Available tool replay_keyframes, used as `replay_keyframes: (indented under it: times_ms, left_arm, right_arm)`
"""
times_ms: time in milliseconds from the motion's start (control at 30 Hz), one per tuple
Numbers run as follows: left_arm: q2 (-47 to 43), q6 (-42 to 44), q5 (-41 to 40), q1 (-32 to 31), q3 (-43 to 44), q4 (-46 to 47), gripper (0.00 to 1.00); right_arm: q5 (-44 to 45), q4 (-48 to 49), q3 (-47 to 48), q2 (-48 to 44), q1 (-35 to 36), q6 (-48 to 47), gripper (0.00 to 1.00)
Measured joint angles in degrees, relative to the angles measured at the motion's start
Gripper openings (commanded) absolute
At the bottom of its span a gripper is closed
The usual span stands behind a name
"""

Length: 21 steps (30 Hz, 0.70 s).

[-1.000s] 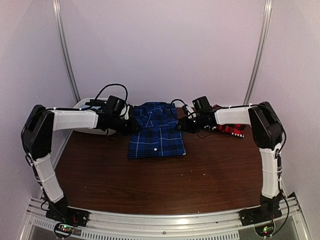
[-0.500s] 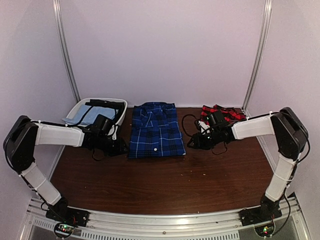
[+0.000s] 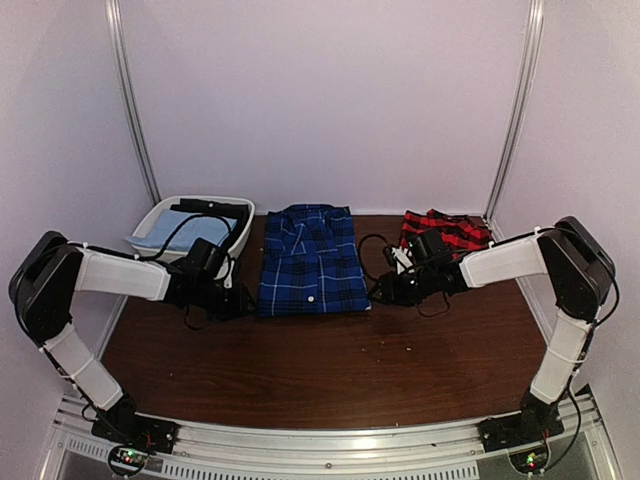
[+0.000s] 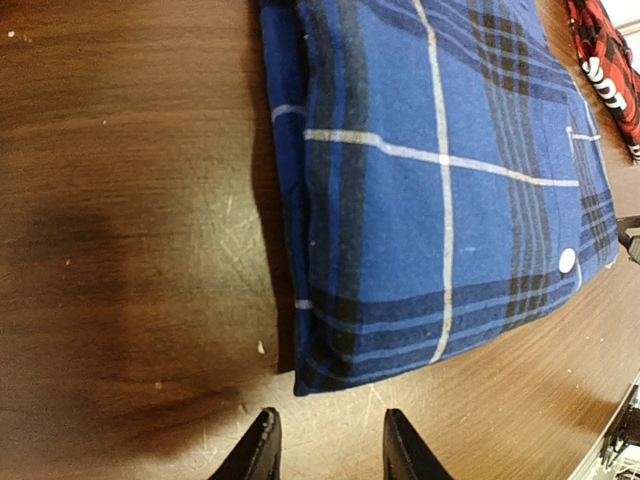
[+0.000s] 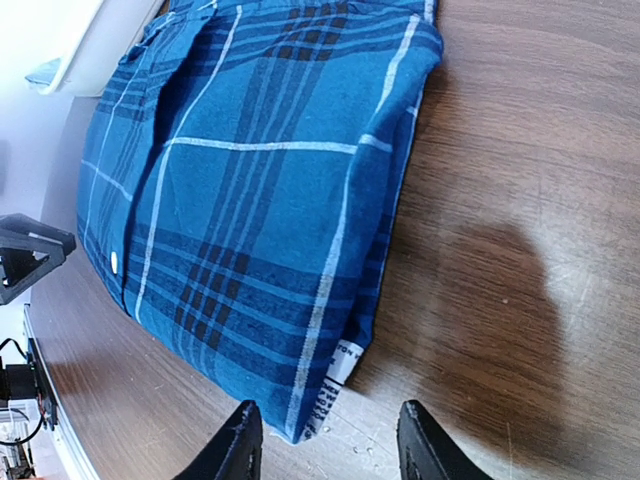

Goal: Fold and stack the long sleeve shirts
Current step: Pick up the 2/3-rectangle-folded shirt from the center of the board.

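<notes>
The dark blue plaid shirt (image 3: 310,258) lies folded in a neat rectangle at the middle back of the table; it also shows in the left wrist view (image 4: 440,190) and the right wrist view (image 5: 250,190). The red-and-black check shirt (image 3: 446,230) lies crumpled at the back right, behind my right arm; its edge shows in the left wrist view (image 4: 605,60). My left gripper (image 3: 243,300) is open and empty just off the blue shirt's near left corner (image 4: 325,455). My right gripper (image 3: 378,291) is open and empty at its near right corner (image 5: 325,450), a white label between the fingers.
A white bin (image 3: 195,224) at the back left holds a light blue cloth and a black garment. The brown wooden table (image 3: 330,360) runs to a metal rail (image 3: 330,455) at the near edge. White walls close in behind and on both sides.
Both arms have drawn back from the shirt's upper sides toward the near edge and come down at its near corners. The blue shirt has stayed put, folded.
</notes>
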Motion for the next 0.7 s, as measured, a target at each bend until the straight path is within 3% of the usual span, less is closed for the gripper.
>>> replay_keyframes:
  times_ms: [700]
  left_arm:
    - [4.92,-0.66,1.42,0.00,0.00,3.74,0.31]
  right_arm:
    - [-1.40,3.98,-0.79,2.51,2.38,2.75,0.40]
